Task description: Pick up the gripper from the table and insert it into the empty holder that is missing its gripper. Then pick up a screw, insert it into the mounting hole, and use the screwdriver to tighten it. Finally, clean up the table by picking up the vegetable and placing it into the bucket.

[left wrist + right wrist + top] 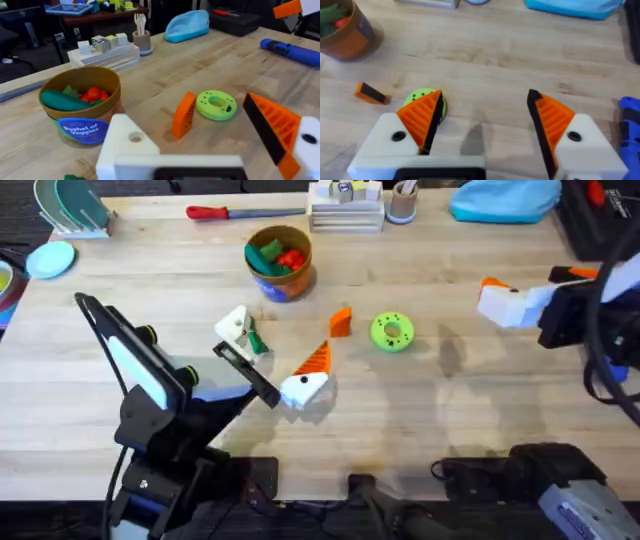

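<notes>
Overhead: the left gripper (272, 358) sits at centre, fingers spread — one bare white holder (234, 326), empty. The orange gripper (341, 321) lies just right, beside a green disc (392, 332); the bucket (279, 263) stands above. Right wrist: the right gripper (482, 117) gapes wide, holding nothing.

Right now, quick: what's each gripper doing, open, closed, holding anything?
Left gripper: open, holding nothing; one finger is a bare white holder missing its orange pad.
Right gripper: open, holding nothing.

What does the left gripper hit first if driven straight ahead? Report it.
The left gripper would likely meet the orange gripper piece first; the lime-green disc lies beside it. Depth is unclear.
</notes>
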### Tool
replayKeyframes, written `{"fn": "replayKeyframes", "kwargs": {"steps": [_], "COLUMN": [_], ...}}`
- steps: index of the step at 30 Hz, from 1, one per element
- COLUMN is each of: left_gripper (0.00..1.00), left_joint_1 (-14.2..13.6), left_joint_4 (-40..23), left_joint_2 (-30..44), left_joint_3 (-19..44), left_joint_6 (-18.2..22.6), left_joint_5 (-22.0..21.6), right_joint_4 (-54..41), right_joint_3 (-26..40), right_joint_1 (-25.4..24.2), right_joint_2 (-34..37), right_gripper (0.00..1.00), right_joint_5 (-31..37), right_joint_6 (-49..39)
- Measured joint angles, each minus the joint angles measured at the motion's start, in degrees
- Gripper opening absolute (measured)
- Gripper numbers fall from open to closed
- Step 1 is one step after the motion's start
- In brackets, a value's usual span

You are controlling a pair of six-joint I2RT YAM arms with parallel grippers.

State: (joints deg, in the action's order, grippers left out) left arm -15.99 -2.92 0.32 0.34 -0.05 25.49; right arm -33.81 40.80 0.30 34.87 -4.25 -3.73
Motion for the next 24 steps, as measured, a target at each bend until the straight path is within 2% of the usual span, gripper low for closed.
{"fn": "replayKeyframes", "kwargs": {"steps": [5,9,13,19,24], "left_gripper": [0.993,0.993,0.992,0.993,0.993], "left_joint_1": [0.0,0.0,0.0,0.0,0.0], "left_joint_4": [0.0,0.0,0.0,0.0,-0.01], "left_joint_2": [-0.01,-0.02,0.0,0.0,-0.01], "left_joint_3": [0.0,0.0,0.0,0.0,0.0], "left_joint_6": [0.0,0.0,0.0,0.0,0.0], "left_joint_5": [-0.02,-0.02,-0.02,-0.02,-0.02], "right_joint_4": [2.42,2.87,1.02,0.38,0.32], "right_joint_3": [0.02,0.57,3.59,13.12,19.43], "right_joint_1": [0.04,2.89,11.71,28.23,35.62], "right_joint_2": [1.01,6.38,15.59,30.26,41.46], "right_gripper": [0.991,0.991,0.991,0.991,0.991], "right_joint_5": [-4.04,-10.11,-10.25,-3.08,0.43], "right_joint_6": [1.97,1.06,-2.12,-8.97,-14.77]}}
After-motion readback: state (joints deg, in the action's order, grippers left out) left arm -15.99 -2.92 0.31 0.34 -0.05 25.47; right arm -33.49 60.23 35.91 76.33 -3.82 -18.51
